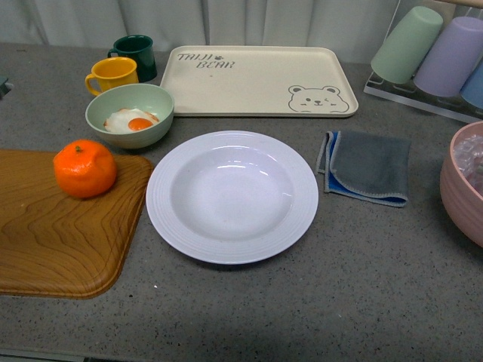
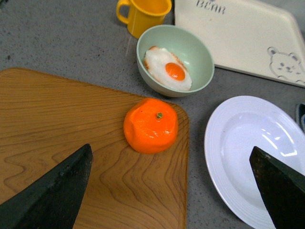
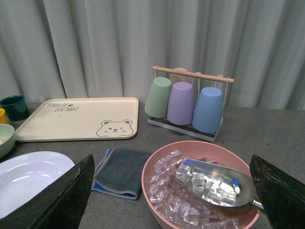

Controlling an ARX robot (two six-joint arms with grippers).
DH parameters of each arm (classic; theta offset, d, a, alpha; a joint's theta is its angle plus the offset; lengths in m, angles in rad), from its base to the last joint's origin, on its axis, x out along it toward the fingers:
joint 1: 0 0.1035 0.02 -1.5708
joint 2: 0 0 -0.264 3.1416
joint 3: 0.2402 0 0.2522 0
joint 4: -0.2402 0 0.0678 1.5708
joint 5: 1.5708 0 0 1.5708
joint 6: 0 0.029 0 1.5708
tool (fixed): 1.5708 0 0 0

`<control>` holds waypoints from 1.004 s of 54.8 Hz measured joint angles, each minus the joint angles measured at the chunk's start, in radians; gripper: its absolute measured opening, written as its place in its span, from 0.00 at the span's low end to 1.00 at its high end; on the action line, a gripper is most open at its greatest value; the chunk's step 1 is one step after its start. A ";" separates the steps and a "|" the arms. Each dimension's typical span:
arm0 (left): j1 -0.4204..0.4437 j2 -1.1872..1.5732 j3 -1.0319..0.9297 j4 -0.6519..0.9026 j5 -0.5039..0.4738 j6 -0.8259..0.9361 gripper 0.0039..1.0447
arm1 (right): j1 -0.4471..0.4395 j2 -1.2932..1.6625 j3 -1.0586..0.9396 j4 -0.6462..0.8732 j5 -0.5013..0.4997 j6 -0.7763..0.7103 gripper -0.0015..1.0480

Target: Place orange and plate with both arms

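Observation:
The orange (image 1: pixel 85 168) sits on the far right corner of a wooden board (image 1: pixel 53 234) at the left. The white deep plate (image 1: pixel 232 195) lies empty on the grey counter in the middle. Only the tip of my left gripper shows in the front view, at the left edge. In the left wrist view my left gripper (image 2: pixel 174 183) is open and empty, above the board's edge, with the orange (image 2: pixel 151 125) ahead of it and the plate (image 2: pixel 252 152) to one side. In the right wrist view my right gripper (image 3: pixel 174 186) is open and empty above a pink bowl of ice; the plate's edge (image 3: pixel 28 179) shows there.
A pale green bowl with a fried egg (image 1: pixel 130 115), a yellow mug (image 1: pixel 113 74) and a dark green mug (image 1: pixel 136 54) stand behind the board. A cream bear tray (image 1: pixel 256 79) lies at the back. A grey cloth (image 1: pixel 367 167), pink ice bowl (image 1: pixel 464 181) with scoop (image 3: pixel 217 183) and cup rack (image 1: pixel 438 56) are at right.

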 joint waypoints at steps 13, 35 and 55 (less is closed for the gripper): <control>-0.059 0.369 0.248 0.004 -0.076 0.032 0.94 | 0.000 0.000 0.000 0.000 0.000 0.000 0.91; -0.080 0.647 0.485 -0.182 -0.078 0.053 0.94 | 0.000 0.000 0.000 0.000 0.000 0.000 0.91; -0.076 0.705 0.506 -0.197 -0.127 0.071 0.67 | 0.000 0.000 0.000 0.000 0.000 0.000 0.91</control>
